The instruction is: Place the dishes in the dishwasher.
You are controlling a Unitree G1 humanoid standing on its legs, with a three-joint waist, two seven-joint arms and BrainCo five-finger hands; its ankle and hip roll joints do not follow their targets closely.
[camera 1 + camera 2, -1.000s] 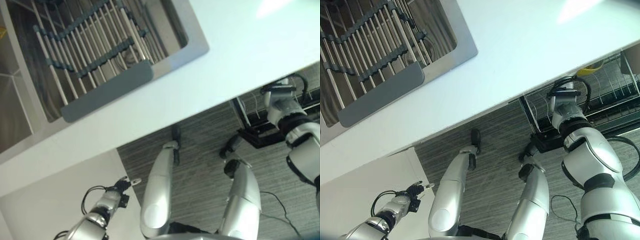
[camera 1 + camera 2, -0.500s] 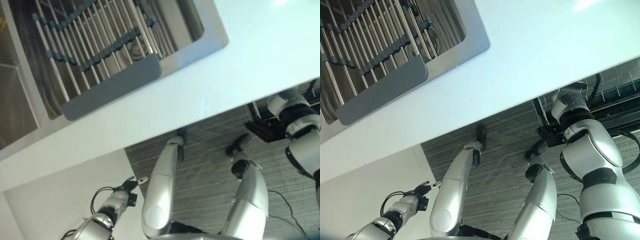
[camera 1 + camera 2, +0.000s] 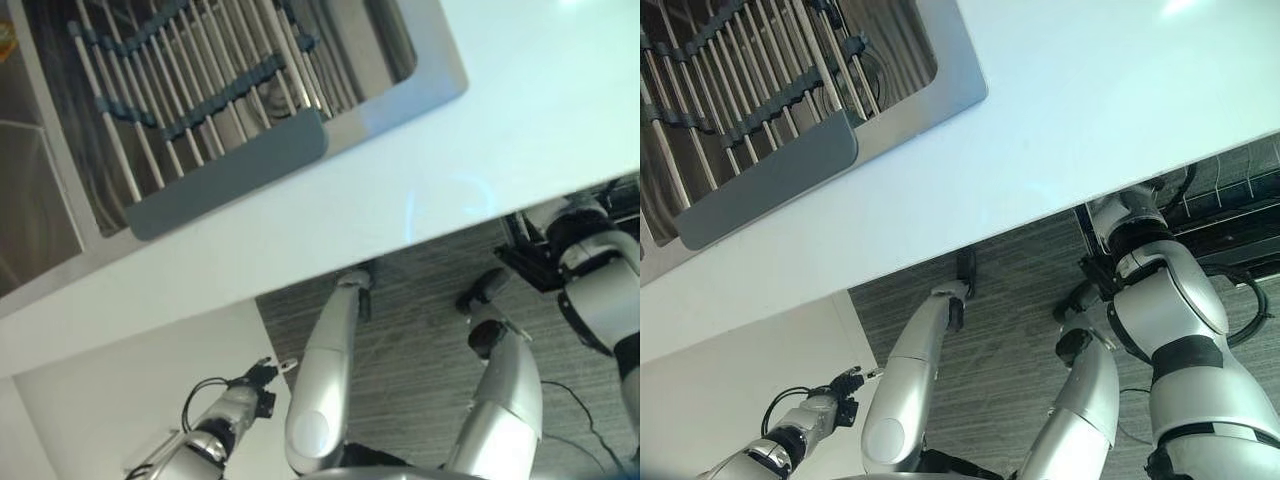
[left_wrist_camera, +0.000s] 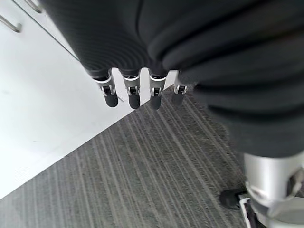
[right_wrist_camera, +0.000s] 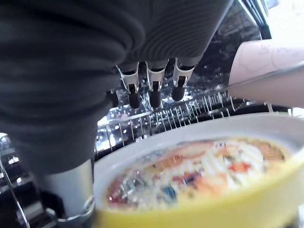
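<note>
Sitting close under the right hand (image 5: 152, 80) in the right wrist view is a yellow bowl (image 5: 199, 190) with a white rim and a multicoloured pattern inside; it fills the near part of that view, in front of the wire tines of the dishwasher rack (image 5: 190, 114). Whether the bowl rests on the rack or is carried cannot be told. The hand's dark-tipped fingers (image 5: 153, 97) point straight out over the bowl toward the rack, uncurled and wrapped round nothing that shows. A pale, rounded object (image 5: 266, 71) lies beyond the bowl at the edge of the rack; what it is cannot be told.

In the head views the right arm reaches under the edge of the white table (image 3: 1090, 110) into the dark dishwasher (image 3: 1230, 200), so the hand itself is hidden there.

The left hand (image 4: 137, 92) hangs low beside the robot, fingers straight and relaxed, holding nothing, above grey striped carpet (image 4: 142, 175) and next to a white cabinet front (image 4: 38, 104) with metal handles (image 4: 10, 23).

Set into the table is a steel sink (image 3: 400, 90). A roll-up drying rack (image 3: 190, 90) of metal rods with grey-blue bands lies across it, ending in a grey-blue flap (image 3: 230, 190) at the near edge. The carpet covers the floor below the table.
</note>
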